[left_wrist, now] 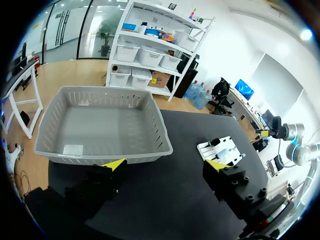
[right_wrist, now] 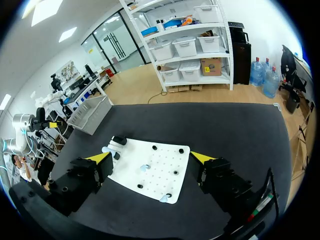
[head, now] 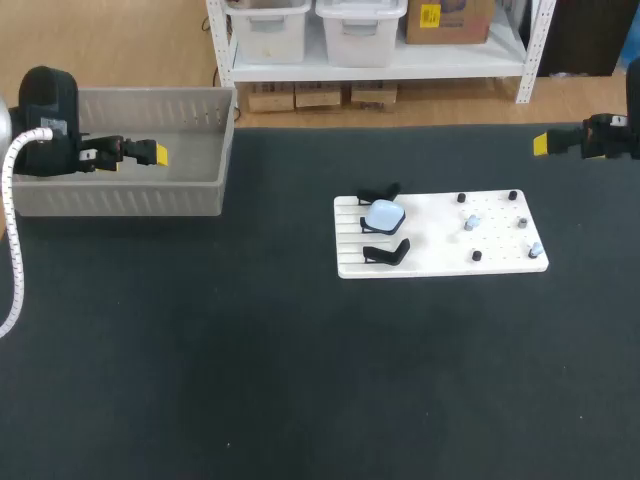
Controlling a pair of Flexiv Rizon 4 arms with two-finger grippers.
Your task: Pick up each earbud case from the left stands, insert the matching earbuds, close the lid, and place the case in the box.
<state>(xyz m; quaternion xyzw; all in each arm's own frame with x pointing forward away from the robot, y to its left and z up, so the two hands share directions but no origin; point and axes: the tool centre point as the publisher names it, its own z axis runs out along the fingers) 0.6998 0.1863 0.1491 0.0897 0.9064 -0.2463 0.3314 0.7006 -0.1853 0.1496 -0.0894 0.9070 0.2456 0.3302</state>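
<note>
A pale blue earbud case (head: 384,214) rests closed on the left end of a white pegboard (head: 500,255), between two empty black stands (head: 387,251). Small pale earbuds (head: 470,222) lie among black pegs on the board's right half. My left gripper (head: 150,152) hangs open over the grey box (head: 120,200) at the far left, holding nothing. My right gripper (head: 545,143) hovers open beyond the board's far right corner, also without a load. In the right wrist view the board (right_wrist: 165,165), case (right_wrist: 107,149) and an earbud (right_wrist: 145,167) lie ahead of the open gripper (right_wrist: 150,157).
The left wrist view shows the box's rim (left_wrist: 162,132) just ahead of the open gripper (left_wrist: 165,164) and the board (left_wrist: 222,150) farther off. Only a small white label lies on the box's floor. Dark tabletop spreads in front of the board.
</note>
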